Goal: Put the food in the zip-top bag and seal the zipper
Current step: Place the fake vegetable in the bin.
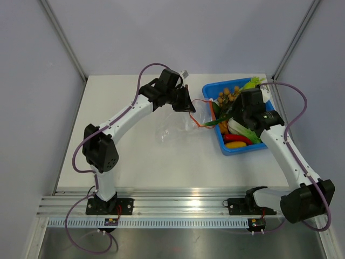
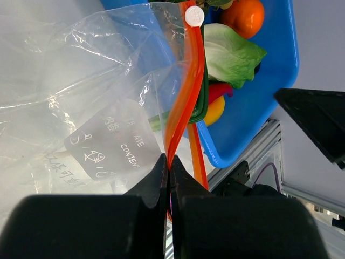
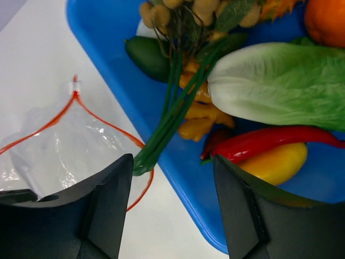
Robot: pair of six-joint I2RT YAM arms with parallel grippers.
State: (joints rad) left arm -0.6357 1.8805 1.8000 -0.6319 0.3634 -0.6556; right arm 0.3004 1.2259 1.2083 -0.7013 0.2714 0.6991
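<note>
Right gripper (image 3: 171, 162) gapes above white table (image 1: 135, 162) (walls (image 1: 161, 32) seemingly grey).

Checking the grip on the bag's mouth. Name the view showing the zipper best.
Left wrist. The zipper is close and sharp, running up from the shut left gripper that pinches it. The right wrist view shows it as a thin open loop beside the blue bin; the top view gives only a faint red line.

Pale grey-lilac walls (image 1: 32, 81) enclose a white table (image 1: 135, 162) edged by an aluminium rail (image 1: 183, 197).
</note>
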